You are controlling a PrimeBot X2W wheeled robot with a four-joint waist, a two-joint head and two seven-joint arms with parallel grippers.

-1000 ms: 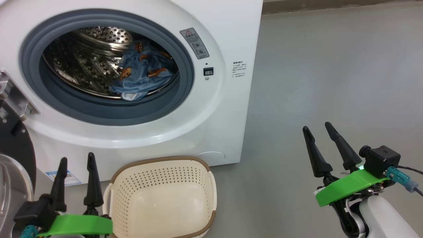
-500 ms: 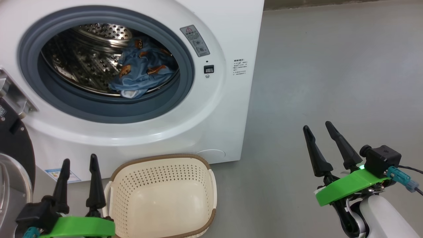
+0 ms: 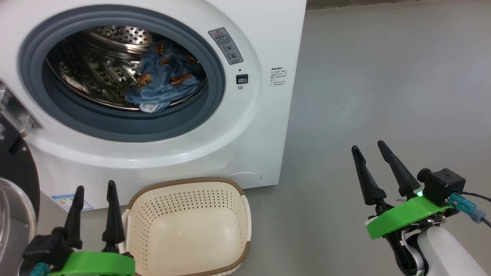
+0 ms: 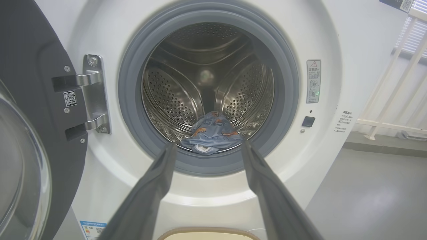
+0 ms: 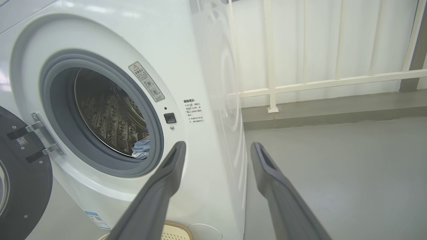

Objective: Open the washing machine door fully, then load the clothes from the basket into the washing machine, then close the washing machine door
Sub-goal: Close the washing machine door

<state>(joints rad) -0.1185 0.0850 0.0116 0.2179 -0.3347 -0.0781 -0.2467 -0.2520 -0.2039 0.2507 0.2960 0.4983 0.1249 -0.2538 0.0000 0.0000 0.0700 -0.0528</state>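
Showing two long, tapered black fingers (image 3: 368,180) on the left gripper (image 3: 95,186) and the right gripper (image 3: 368,145) alike; carrying a bright green plate (image 3: 406,216) behind each; bearing a boxy black camera (image 3: 441,184), a glowing green light (image 3: 419,194), a teal cable plug (image 3: 462,205) and a glossy white forearm (image 3: 445,249) on the right.

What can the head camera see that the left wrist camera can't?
Head view: the basket with its empty inside, and the right claw, open. Left wrist view: the silver hinge, the back of the drum, and a white railing. Both: the washing machine, its door swung open, and the blue clothes lying inside.
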